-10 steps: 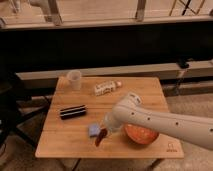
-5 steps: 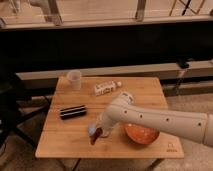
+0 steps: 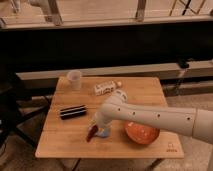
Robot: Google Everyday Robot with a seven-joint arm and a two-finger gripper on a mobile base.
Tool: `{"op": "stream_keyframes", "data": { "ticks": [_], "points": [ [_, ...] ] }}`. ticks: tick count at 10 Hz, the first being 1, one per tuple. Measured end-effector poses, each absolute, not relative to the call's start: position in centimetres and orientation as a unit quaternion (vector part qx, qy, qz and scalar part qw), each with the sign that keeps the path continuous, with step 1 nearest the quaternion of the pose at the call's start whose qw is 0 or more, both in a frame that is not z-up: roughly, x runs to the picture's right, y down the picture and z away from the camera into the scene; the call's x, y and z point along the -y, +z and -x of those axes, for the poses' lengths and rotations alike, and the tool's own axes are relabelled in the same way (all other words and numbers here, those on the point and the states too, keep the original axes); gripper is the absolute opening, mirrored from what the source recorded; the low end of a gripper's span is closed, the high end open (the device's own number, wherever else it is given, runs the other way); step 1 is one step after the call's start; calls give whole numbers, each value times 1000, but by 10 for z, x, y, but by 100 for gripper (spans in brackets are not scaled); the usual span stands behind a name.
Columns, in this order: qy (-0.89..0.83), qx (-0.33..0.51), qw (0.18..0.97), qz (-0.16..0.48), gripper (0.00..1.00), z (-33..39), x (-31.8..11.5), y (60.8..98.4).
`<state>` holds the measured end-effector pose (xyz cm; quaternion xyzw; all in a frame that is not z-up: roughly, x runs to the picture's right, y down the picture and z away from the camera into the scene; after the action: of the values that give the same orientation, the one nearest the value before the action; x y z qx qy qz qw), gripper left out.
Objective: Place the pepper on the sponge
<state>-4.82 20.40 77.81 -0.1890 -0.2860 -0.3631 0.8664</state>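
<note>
Left to right on the table (image 3: pixel 60 145): cup (image 3: pixel 74 79) at the far-left corner, black bar (image 3: pixel 73 111) at 5 o'clock from it, lying across.

Next is the pepper (image 3: pixel 91 134), near the front edge, long axis running roughly 1 to 7 o'clock. Its upper end tucks under the gripper (image 3: pixel 97 127), so from the claw it lies at 7 o'clock.

The arm's end covers the gripper. You can't tell from here whether it is clamping the pepper or has let go.

The sponge (image 3: pixel 103 132) sits right below the gripper, at 3 o'clock from the pepper. The pepper meets its left edge, and most of it hangs off toward 7.

This fits two cases: pepper gripped and low over the sponge, or released and leaning off the edge. Check that offset — centred on the pad it isn't.

Further right are a bottle (image 3: pixel 106 88) on its side at 12 and a bowl (image 3: pixel 142 132) at 3, near the sponge.
</note>
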Motion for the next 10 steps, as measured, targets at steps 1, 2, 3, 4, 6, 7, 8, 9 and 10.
{"op": "stream_keyframes", "data": {
  "ticks": [1,2,3,4,6,7,8,9,10],
  "points": [
    [-364,287,866,188,0,52,-203,779],
    [-366,287,865,187,0,55,-202,781],
    [-369,288,864,185,0,58,-201,783],
    [-371,288,864,184,0,61,-200,786],
    [-375,291,862,178,0,65,-198,790],
    [-377,292,861,176,0,66,-197,793],
    [-379,293,861,173,0,65,-195,796],
    [-379,293,861,171,0,62,-194,799],
    [-380,293,861,169,0,57,-194,802]
  ]
}}
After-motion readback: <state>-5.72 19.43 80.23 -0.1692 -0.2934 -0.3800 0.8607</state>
